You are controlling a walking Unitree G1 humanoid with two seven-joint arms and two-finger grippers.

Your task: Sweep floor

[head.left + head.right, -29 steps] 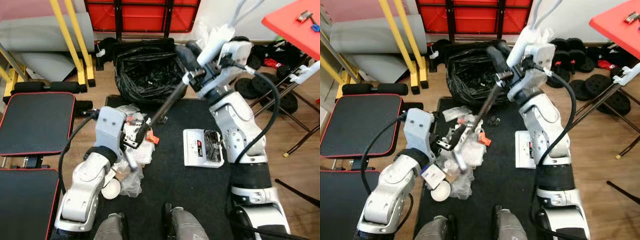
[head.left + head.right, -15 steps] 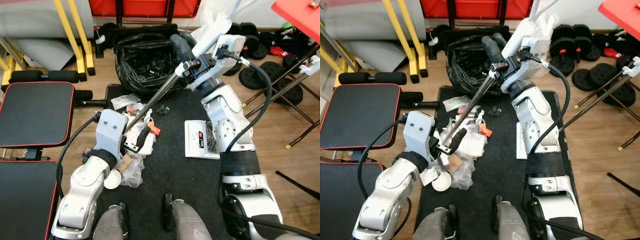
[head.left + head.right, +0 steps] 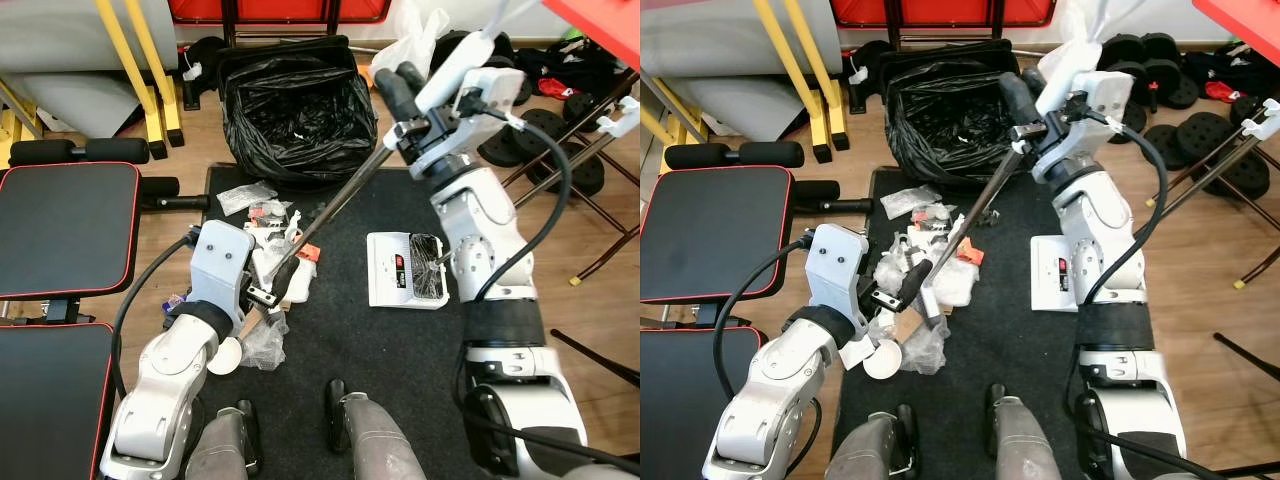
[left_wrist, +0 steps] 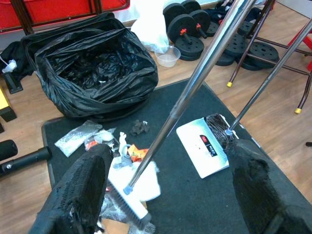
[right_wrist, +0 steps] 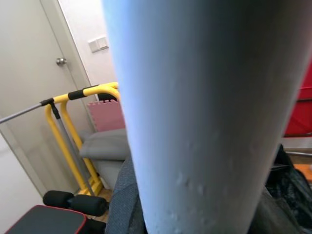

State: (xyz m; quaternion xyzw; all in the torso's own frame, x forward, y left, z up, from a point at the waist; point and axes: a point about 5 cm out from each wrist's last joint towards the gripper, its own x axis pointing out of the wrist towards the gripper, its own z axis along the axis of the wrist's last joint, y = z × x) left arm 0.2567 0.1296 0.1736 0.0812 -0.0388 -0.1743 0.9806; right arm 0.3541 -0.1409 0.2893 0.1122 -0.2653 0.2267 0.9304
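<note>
My right gripper [image 3: 398, 118] is shut on the top of a broom, high above the black trash bag [image 3: 290, 110]. The broom's metal pole [image 3: 335, 205] slants down to the left. Its white head [image 4: 127, 197] rests on a pile of litter [image 3: 268, 250]: plastic wrappers, orange scraps and a paper cup [image 3: 225, 355]. My left gripper [image 3: 272, 290] hovers open near the pole, high above the head. In the left wrist view its fingers [image 4: 78, 195] stand wide apart with the pole between them. The white dustpan [image 3: 405, 283] lies flat on the black mat [image 3: 340, 340], right of the pile.
A black weight bench [image 3: 60, 230] stands along the left. A yellow frame [image 3: 130, 70] is at the back left. Weight plates [image 3: 540, 150] and slanted metal legs [image 3: 590, 150] crowd the back right under a red table. My feet [image 3: 350, 445] stand on the mat's near edge.
The view has shifted as my body moved. The pole's top has swung a little to the right. The broom head stays on the litter pile.
</note>
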